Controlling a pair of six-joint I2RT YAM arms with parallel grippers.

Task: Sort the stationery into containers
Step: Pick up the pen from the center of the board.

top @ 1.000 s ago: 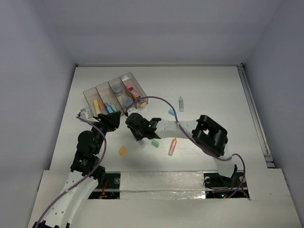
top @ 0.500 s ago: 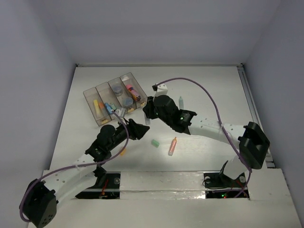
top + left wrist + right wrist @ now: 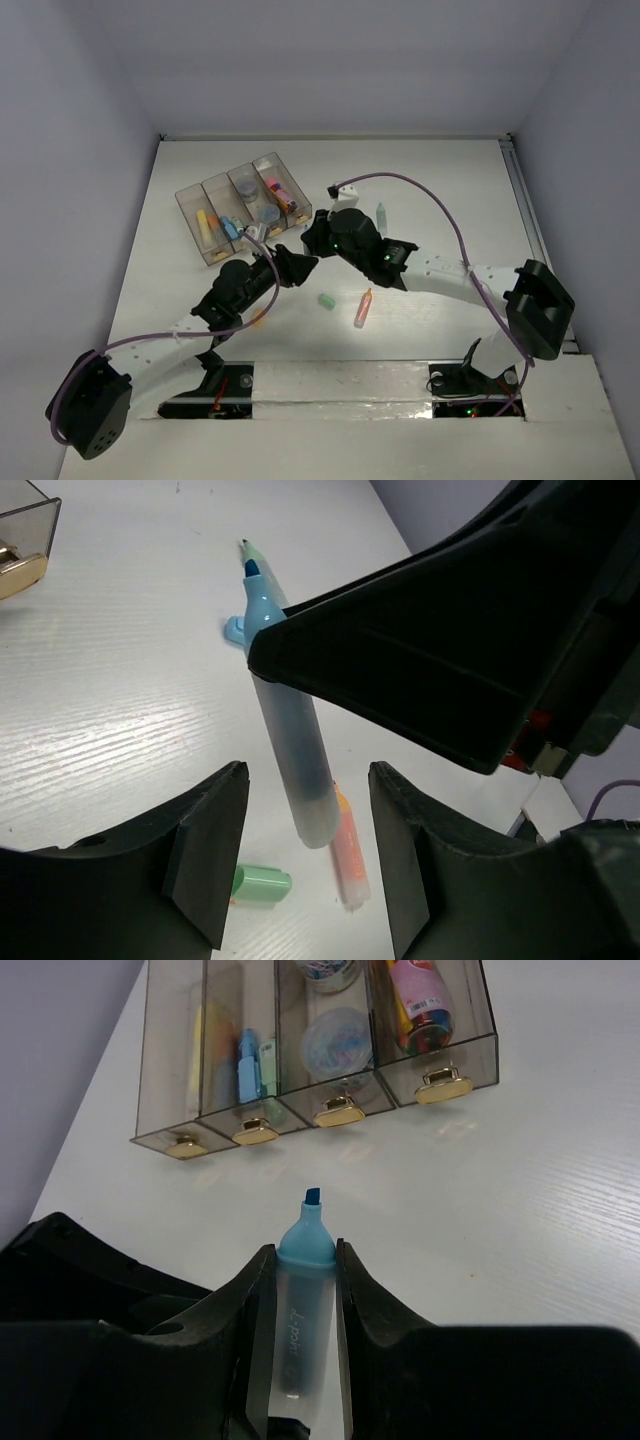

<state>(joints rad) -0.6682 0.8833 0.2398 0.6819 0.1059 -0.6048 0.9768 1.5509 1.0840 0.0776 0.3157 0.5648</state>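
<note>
Right gripper (image 3: 298, 1260) clamping uncapped blue marker (image 3: 288, 740) near 4-compartment tray (image 3: 290, 1100); left gripper (image 3: 306, 790) fingers gaping apart, straddling marker's rear end, not touching.

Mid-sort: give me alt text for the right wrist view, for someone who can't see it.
The right gripper holds an uncapped blue marker between its fingers, tip pointing toward the smoky four-compartment tray on the white table. Left to right, its compartments hold a yellow piece, blue pieces, a round pot and a pink piece.

Tray (image 3: 185, 205) lies behind, left of the nearest pen (image 3: 362, 309) (pots (image 3: 268, 213) inside).
</note>
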